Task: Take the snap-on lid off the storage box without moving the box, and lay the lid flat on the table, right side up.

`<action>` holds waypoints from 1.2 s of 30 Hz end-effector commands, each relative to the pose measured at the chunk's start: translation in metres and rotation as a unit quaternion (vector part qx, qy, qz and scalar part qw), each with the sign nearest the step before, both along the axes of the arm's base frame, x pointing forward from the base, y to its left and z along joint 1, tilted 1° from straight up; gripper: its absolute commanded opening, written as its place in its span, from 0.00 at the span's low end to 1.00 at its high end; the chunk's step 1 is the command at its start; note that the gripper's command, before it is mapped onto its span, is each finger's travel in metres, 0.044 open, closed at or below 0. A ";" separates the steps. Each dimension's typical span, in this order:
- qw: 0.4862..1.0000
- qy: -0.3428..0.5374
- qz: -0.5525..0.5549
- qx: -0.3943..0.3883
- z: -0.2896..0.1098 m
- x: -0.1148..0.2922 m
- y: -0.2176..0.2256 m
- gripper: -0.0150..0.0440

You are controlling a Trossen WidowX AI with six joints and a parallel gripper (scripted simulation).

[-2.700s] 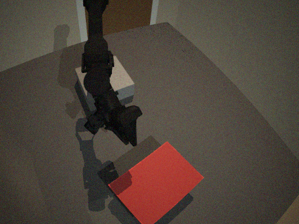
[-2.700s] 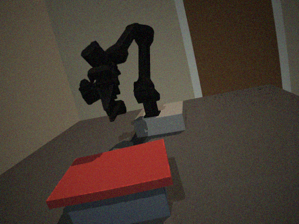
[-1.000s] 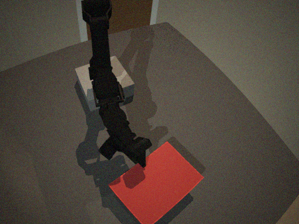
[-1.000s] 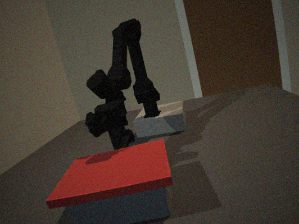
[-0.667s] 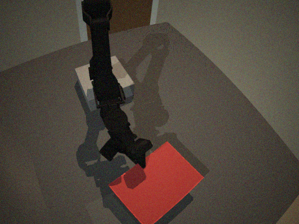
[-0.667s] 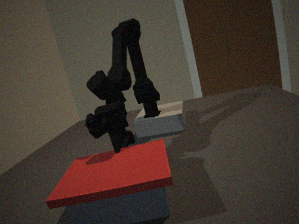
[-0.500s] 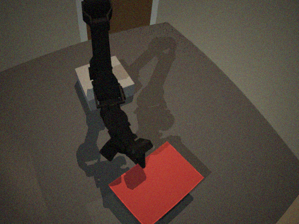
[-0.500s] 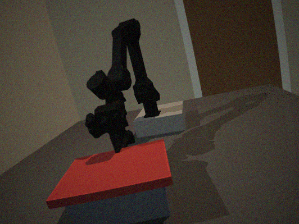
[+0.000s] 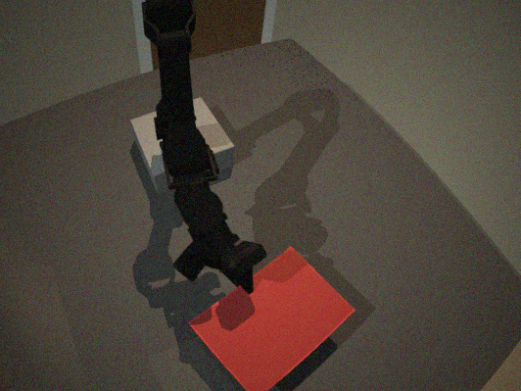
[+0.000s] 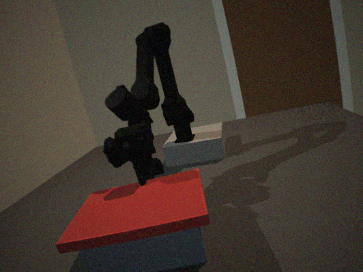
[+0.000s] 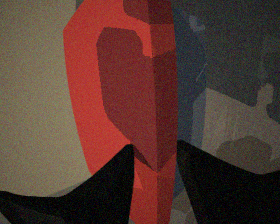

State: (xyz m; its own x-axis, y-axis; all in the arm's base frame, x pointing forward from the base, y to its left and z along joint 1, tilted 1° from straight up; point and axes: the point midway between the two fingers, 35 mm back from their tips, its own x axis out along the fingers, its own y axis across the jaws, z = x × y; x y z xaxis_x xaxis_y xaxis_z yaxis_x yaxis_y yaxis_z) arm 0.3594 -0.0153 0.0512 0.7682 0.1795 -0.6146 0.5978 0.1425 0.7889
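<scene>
A flat red lid [image 9: 284, 317] [image 10: 143, 206] [image 11: 94, 91] lies on top of a blue-grey storage box [image 10: 147, 254] [image 11: 194, 78] near the front of the table. Most of the box is hidden under the lid in the top view. My gripper [image 9: 246, 287] [image 10: 141, 180] [image 11: 154, 148] reaches down to the lid's edge nearest the arm's base. It is open at that edge. In the wrist view the lid's rim runs between the two dark fingers.
The arm stands on a pale block [image 9: 217, 132] [image 10: 201, 148] behind the box. A brown door [image 9: 220, 8] [image 10: 283, 50] is in the wall at the back. The table's edge [image 9: 441, 170] runs along the right.
</scene>
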 end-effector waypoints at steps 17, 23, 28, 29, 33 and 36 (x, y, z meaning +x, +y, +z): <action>1.000 0.001 0.000 0.000 0.004 -0.001 0.000 0.25; 1.000 0.001 0.000 0.000 0.005 -0.001 0.000 0.25; 1.000 0.001 0.000 0.000 0.006 -0.001 0.000 0.25; 1.000 0.001 0.000 0.000 0.007 -0.001 0.000 0.25; 1.000 0.001 0.000 0.000 0.007 -0.001 0.000 0.25; 1.000 0.001 0.000 0.000 0.008 -0.001 0.000 0.25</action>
State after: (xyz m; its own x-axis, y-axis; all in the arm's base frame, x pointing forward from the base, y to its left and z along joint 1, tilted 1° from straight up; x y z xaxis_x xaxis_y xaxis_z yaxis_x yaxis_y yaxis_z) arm 0.3583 -0.0152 0.0570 0.7662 0.1793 -0.6171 0.6005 0.1420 0.7869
